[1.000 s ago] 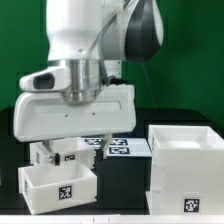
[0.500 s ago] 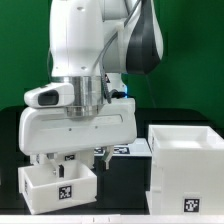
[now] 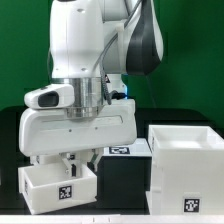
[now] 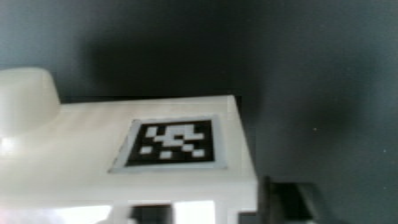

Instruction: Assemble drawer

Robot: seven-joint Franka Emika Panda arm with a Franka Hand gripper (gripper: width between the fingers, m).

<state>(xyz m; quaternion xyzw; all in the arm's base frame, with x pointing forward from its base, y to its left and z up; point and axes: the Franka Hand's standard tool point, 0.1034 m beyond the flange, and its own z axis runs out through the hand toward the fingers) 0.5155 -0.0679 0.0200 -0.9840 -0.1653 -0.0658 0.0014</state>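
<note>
Gripper (image 3: 78, 160) sits low over the right edge of a shallow white tray (image 3: 45, 190) on the black bench (image 3: 122, 186), at the exterior view's lower left. The fingers are partly open and closing, but can't tell whether they've got anything. Tall casing (image 3: 185, 165) stands upright at the exterior view's right, apart from the tray, w/ the marker board (image 3: 120, 151) flat on the bench behind & between them.
</note>
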